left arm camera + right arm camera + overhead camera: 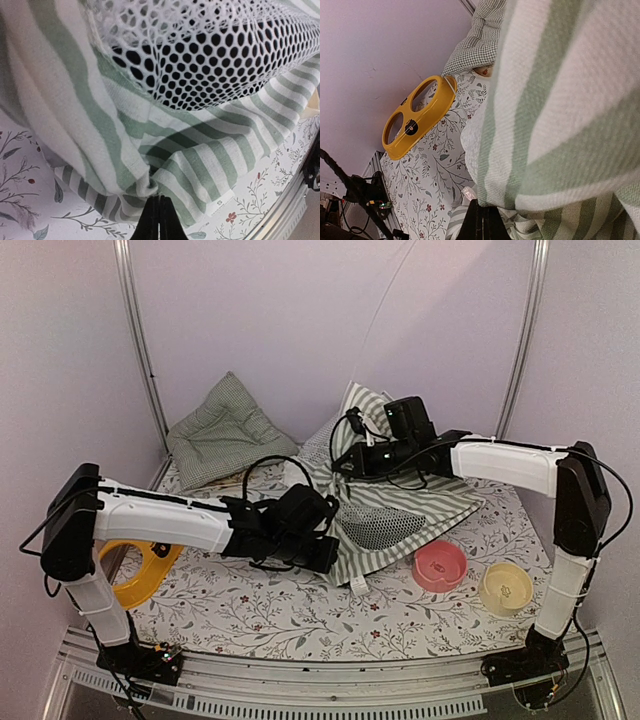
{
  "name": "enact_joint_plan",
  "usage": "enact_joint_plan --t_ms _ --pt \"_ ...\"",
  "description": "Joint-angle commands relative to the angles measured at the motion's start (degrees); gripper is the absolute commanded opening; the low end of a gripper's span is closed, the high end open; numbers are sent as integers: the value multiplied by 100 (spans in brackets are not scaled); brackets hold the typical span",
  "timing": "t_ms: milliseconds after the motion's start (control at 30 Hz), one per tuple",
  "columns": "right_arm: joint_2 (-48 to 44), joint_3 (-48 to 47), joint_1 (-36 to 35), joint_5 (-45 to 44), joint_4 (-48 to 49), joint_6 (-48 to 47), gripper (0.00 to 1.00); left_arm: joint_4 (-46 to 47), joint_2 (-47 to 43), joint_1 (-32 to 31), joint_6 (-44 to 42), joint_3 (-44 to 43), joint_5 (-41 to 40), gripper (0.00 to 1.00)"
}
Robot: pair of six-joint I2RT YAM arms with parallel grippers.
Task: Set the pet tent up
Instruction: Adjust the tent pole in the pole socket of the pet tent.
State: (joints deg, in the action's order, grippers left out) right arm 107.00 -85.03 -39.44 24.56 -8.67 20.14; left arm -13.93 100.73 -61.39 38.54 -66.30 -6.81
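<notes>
The pet tent (400, 502), green-and-white striped fabric with a white mesh panel (385, 527), lies crumpled at the middle of the table. A thin white pole (377, 325) rises from its back part. My left gripper (333, 548) is shut at the tent's near-left edge. In the left wrist view its fingers (159, 206) pinch a bunched fold of striped cloth (150, 182) under the mesh (200, 55). My right gripper (345, 464) is shut on the tent's raised back-left part. In the right wrist view, striped fabric (560, 110) drapes over its closed tips (482, 212).
A green checked cushion (220, 430) leans in the back-left corner. A yellow two-hole bowl holder (140, 575) lies at the left under my left arm. A pink bowl (440, 565) and a pale yellow bowl (505, 587) sit near right. Metal posts (140, 340) flank the back.
</notes>
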Motion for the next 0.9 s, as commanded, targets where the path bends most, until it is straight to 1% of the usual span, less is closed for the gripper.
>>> enact_joint_plan --t_ms 0,233,433,567,867 --pt "-104 284 -240 311 -684 -148 0 385 -286 30 -242 -623 -730 0" --pt "-60 327 -247 298 -707 -186 0 296 -229 16 -230 -634 -704 0" --pt "-38 399 -242 310 -715 -210 0 366 -86 -16 -51 -591 -553 0" --pt "-31 527 -242 144 -720 -229 0 383 119 -56 40 -625 -509 0" --pt "-20 886 -232 -173 -741 -252 0 415 191 -58 74 -522 -507 0"
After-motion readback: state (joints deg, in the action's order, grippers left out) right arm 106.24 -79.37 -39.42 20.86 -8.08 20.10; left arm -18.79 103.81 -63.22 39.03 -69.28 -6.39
